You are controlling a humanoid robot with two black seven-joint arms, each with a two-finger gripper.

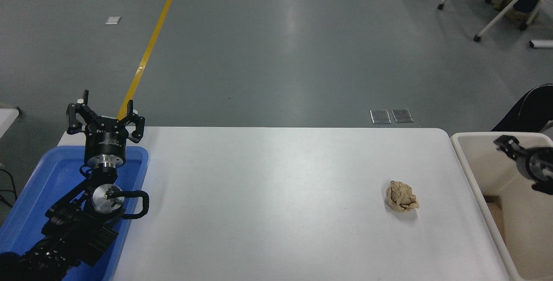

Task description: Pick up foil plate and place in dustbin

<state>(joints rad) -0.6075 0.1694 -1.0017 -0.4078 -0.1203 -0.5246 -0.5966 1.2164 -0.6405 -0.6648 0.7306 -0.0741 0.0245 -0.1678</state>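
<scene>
No foil plate is visible on the counter [276, 194]; the right gripper [503, 142] hangs over the dustbin [468, 164], finger state indeterminable; the left gripper [105, 116], parked lower left, shows spread fingers, so the task appears largely complete.

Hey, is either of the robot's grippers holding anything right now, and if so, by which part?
Nothing is held. The right gripper is over the dustbin with nothing in it; the left gripper is open and empty above the blue tray.
</scene>
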